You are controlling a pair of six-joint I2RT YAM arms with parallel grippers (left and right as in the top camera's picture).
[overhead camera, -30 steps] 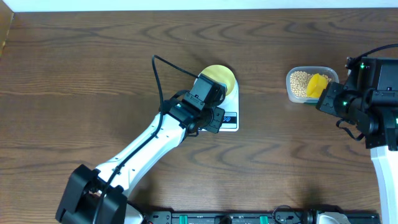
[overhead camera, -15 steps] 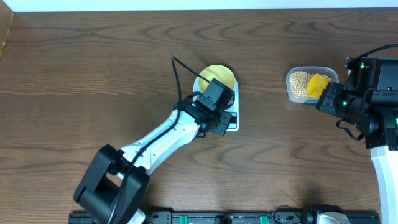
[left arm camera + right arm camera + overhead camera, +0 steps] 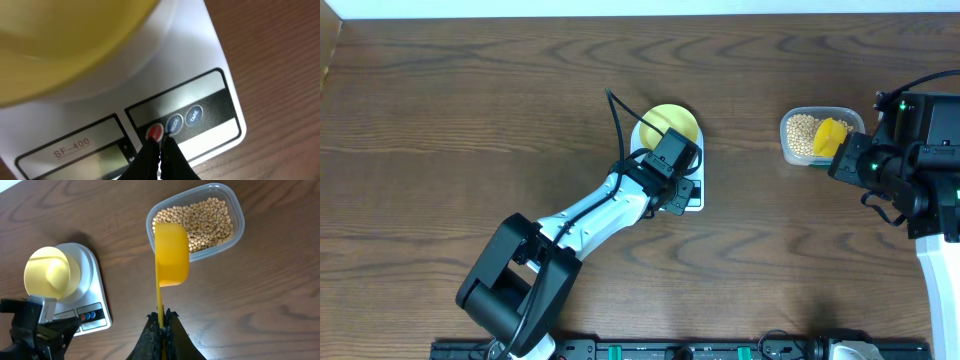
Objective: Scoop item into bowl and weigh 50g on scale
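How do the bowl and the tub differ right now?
The bowl is round, opaque pale yellow; the tub is clear and rounded-rectangular. The bowl is empty; the tub holds beans. The bowl sits on the scale; the tub sits on the table. Both are upright, open-topped.
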